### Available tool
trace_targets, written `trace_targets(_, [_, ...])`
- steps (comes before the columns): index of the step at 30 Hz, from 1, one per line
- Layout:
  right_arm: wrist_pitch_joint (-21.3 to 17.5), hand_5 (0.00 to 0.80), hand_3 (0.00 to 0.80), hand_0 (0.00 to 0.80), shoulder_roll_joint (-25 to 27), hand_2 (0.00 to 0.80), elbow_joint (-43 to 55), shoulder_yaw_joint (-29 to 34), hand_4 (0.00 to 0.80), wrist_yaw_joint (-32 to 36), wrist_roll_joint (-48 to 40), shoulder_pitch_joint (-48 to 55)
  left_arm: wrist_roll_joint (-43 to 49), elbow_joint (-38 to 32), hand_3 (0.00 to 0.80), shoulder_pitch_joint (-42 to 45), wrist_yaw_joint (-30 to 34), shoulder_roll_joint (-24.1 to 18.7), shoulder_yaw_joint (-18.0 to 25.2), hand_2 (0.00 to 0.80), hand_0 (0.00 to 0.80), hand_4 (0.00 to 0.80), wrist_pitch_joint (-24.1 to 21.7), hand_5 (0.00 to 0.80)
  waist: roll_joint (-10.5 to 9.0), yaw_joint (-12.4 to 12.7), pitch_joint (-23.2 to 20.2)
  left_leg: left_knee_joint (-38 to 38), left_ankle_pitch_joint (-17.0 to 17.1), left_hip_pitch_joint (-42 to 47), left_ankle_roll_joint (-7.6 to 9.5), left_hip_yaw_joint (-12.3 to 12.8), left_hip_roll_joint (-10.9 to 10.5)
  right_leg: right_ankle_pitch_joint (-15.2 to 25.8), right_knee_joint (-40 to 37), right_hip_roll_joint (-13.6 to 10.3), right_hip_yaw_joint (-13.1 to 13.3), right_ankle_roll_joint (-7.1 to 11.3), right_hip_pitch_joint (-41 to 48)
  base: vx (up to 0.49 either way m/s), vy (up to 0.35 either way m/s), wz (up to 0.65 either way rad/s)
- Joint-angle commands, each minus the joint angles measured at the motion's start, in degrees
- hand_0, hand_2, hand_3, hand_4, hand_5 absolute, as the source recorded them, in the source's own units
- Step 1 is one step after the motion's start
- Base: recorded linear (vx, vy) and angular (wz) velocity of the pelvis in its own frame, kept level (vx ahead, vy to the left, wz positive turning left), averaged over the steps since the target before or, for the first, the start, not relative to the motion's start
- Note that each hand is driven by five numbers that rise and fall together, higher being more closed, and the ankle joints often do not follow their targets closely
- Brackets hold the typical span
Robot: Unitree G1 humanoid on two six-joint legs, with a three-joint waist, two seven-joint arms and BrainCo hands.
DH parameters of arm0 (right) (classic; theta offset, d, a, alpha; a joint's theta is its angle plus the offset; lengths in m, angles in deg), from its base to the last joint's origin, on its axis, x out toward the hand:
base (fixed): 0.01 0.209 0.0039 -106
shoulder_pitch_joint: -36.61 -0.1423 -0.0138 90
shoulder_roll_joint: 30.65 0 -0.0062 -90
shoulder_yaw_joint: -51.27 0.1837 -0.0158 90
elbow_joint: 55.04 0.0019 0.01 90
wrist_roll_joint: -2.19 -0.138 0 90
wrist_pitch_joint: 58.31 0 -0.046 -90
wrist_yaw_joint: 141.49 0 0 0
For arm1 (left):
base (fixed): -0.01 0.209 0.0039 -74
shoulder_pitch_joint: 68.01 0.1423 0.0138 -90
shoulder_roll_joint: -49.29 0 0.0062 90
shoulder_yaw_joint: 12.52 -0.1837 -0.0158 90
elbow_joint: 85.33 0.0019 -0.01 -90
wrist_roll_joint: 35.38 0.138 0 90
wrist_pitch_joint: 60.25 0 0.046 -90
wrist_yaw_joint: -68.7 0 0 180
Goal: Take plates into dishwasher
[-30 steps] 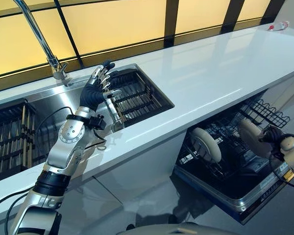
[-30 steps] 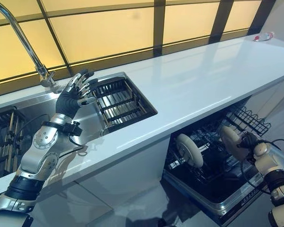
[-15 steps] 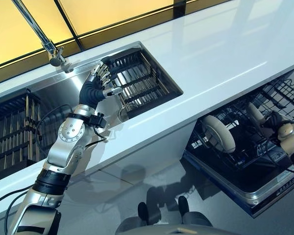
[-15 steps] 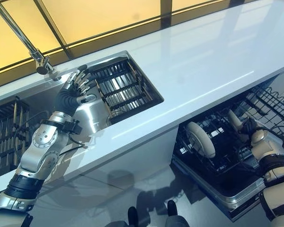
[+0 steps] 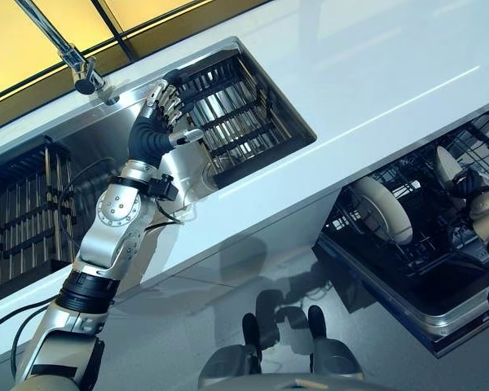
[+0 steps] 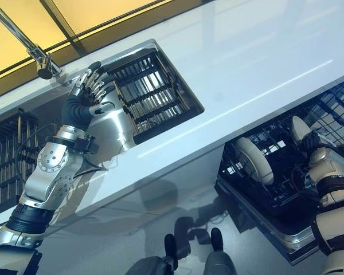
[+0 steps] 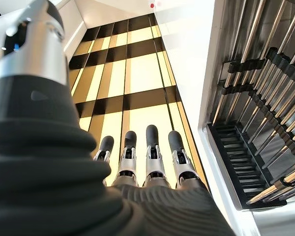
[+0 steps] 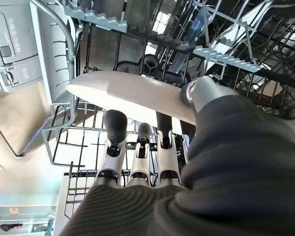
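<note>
In black wire dishwasher rack [image 6: 286, 189], our right hand [image 6: 316, 150] has lowered round cream plate [image 8: 132, 96], still pinched; left hand [image 5: 159, 122] relaxed over sink.

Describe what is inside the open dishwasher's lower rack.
One pale plate stands upright in the rack; the right robot hand holds a second plate there. The rack's far end is out of view.

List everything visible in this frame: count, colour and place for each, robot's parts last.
Plates: two, cream; one standing in the dishwasher rack, one in the right hand.
Dishwasher rack: one, black wire, pulled out under the counter.
Counter: one, white.
Sink: one, steel, set in the counter.
Sink racks: two, dark, one at each end of the sink.
Faucet: one, chrome, behind the sink.
Left hand: open, raised over the sink.
Right hand: at the dishwasher rack, pinching a plate.
</note>
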Motion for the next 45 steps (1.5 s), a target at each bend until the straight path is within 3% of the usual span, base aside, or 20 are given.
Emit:
trace_targets(1, [-0.2, 0.800, 0.800, 0.800, 0.3, 0.800, -5.6, -3.9, 0.800, -0.7, -0.4, -6.0, -3.2, -2.2, 0.000, -7.2, -1.1, -2.6, -2.3, 0.000, 0.000, 0.000, -4.1, 0.000, -0.70, 0.9, 1.9, 0.1, -3.9, -0.3, 3.69, -0.7, -4.4, -1.3, 0.2, 1.6, -3.0, -0.70, -1.4, -0.045, -0.028, 0.07])
trace_targets(10, [1.1, 0.800, 0.800, 0.800, 2.6, 0.800, -6.4, -5.2, 0.800, -3.1, 2.8, -5.9, -3.5, -2.7, 0.000, -7.2, -1.0, -3.9, -2.6, 0.000, 0.000, 0.000, -4.6, 0.000, -1.39, 1.0, 2.5, 0.1, -3.8, -0.4, 3.52, -0.6, -4.2, -0.9, 0.2, 1.6, -3.3, -0.45, -1.6, -0.014, -0.005, 0.01])
trace_targets(19, [5.2, 0.800, 0.800, 0.800, 6.2, 0.800, -6.7, -3.2, 0.800, -7.7, 5.8, -5.0, -3.7, -3.2, 0.000, -5.7, -0.5, -4.5, -2.6, 0.000, 0.000, 0.000, -4.1, 0.000, -2.78, 0.9, 1.2, 0.1, -4.3, 0.6, 3.44, -0.4, -4.1, -1.0, 0.2, 1.9, -3.2, -0.13, -0.7, 0.013, -0.005, 0.02])
trace_targets(20, [5.4, 0.351, 0.351, 0.351, 6.6, 0.351, -6.8, -2.8, 0.351, -7.8, 6.1, -5.0, -3.7, -3.2, 0.000, -5.4, -0.5, -4.4, -2.6, 0.000, 0.000, 0.000, -4.3, 0.000, -2.86, 0.8, 1.0, 0.1, -4.3, 0.7, 3.45, -0.4, -4.1, -1.0, 0.2, 2.0, -3.1, -0.09, -0.6, 0.000, 0.000, 0.00])
trace_targets(21, [5.4, 0.000, 0.000, 0.000, 6.9, 0.000, -6.8, -2.6, 0.000, -8.0, 6.5, -4.8, -3.8, -3.2, 0.000, -5.2, -0.5, -4.5, -2.6, 0.000, 0.000, 0.000, -4.4, 0.000, -2.89, 0.8, 0.8, 0.1, -4.4, 0.8, 3.43, -0.3, -4.0, -1.1, 0.2, 2.0, -3.1, -0.07, -0.5, 0.000, 0.000, 0.00])
trace_targets(36, [6.5, 0.000, 0.000, 0.000, 7.7, 0.000, -1.6, -0.6, 0.000, -5.0, 9.0, 0.5, -4.1, -3.3, 0.000, -3.6, 0.2, -3.5, -2.0, 0.000, 0.000, 0.000, -3.1, 0.000, -5.12, 0.0, -2.2, 0.1, -5.2, 2.7, 3.38, 0.3, -3.5, -1.6, 0.2, 2.5, -2.4, 0.09, 1.5, 0.009, 0.004, 0.00])
trace_targets(45, [6.7, 0.000, 0.000, 0.000, 7.4, 0.000, 8.1, 5.9, 0.000, -3.9, 2.0, 7.1, -3.2, -3.0, 0.000, -0.9, 0.8, -2.3, -0.1, 0.000, 0.000, 0.000, -2.4, 0.000, -6.82, -1.2, -4.7, 0.1, -5.7, 4.4, 3.42, 0.7, -3.1, -1.8, 0.2, 3.1, -1.2, 0.08, 2.9, 0.023, 0.024, -0.01])
